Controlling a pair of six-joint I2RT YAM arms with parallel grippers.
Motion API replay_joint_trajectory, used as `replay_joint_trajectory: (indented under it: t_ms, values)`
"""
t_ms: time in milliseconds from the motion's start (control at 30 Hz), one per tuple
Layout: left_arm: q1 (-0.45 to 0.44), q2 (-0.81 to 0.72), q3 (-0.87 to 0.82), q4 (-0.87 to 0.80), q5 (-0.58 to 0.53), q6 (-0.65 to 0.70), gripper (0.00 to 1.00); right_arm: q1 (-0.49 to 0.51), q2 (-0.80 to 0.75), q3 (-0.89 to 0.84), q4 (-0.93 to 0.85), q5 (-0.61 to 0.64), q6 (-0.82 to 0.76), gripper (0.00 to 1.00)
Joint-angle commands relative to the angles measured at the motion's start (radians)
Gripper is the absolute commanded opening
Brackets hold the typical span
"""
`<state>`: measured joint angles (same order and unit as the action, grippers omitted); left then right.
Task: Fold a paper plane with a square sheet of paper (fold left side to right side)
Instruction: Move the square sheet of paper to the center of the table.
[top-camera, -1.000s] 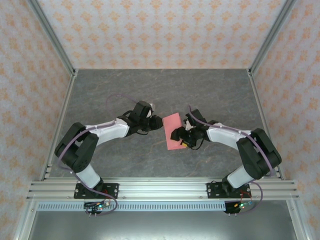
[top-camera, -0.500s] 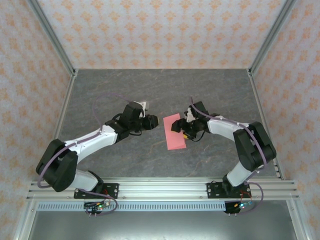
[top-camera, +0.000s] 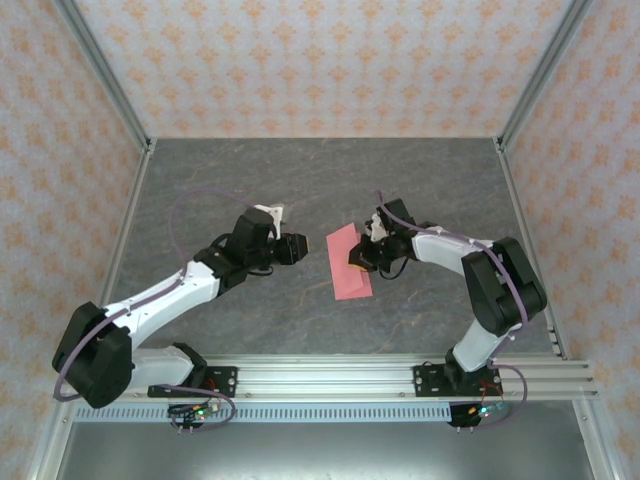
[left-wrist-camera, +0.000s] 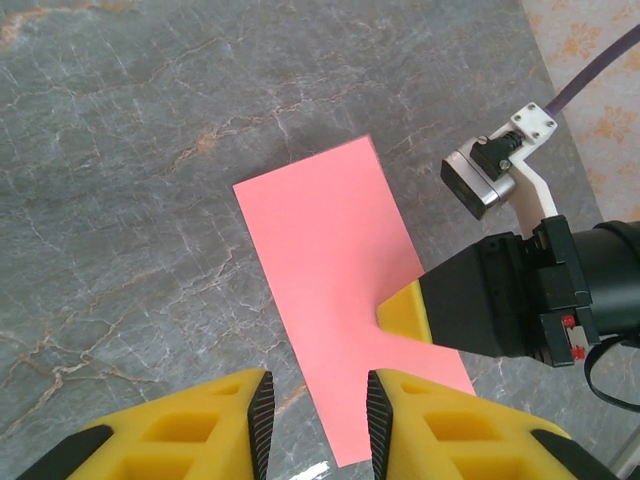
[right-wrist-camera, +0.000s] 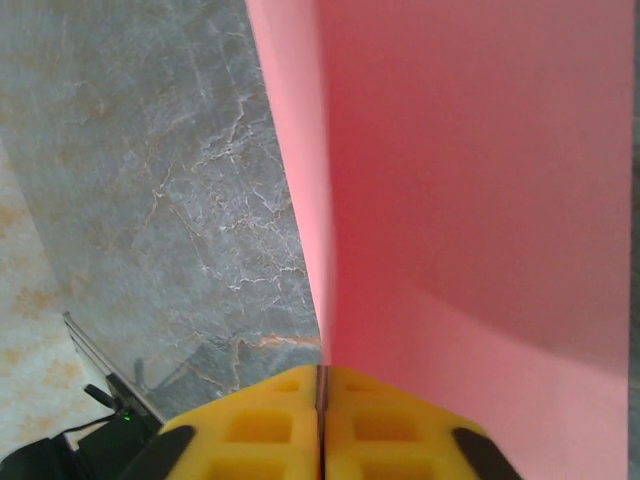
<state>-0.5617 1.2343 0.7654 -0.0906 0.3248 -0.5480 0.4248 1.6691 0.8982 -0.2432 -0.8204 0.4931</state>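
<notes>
The square sheet of paper (top-camera: 346, 276) lies on the table folded in half, a narrow pink rectangle (left-wrist-camera: 320, 240). My right gripper (top-camera: 357, 258) reaches in from the right and is shut on the paper's right edge. One yellow finger (left-wrist-camera: 405, 312) lies on top of the sheet. In the right wrist view a paper layer (right-wrist-camera: 480, 150) runs straight into the seam of the shut right gripper (right-wrist-camera: 322, 375). My left gripper (top-camera: 297, 248) hovers just left of the paper. The left wrist view shows the left gripper (left-wrist-camera: 318, 400) open, with nothing between its fingers.
The grey marbled table (top-camera: 250, 180) is walled by patterned panels on three sides. Metal posts (top-camera: 110, 90) stand at the back corners. The right arm's wrist camera and cable (left-wrist-camera: 495, 165) sit close beside the paper.
My right gripper has closed on the paper's edge. The left arm has risen and drawn its gripper slightly left, away from the paper, with its jaws a little wider.
</notes>
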Motion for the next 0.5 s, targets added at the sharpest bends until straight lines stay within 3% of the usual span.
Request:
replay_joint_trajectory:
  t_ms: [0,467]
  values:
    - [-0.004,-0.055,-0.014,-0.051,-0.051,0.054,0.34,-0.006,-0.066,0.016,0.003,-0.019,0.036,0.0]
    - [-0.004,-0.169,-0.007,-0.114,-0.08,0.096,0.37,0.052,-0.115,0.053,0.014,-0.016,0.131,0.0]
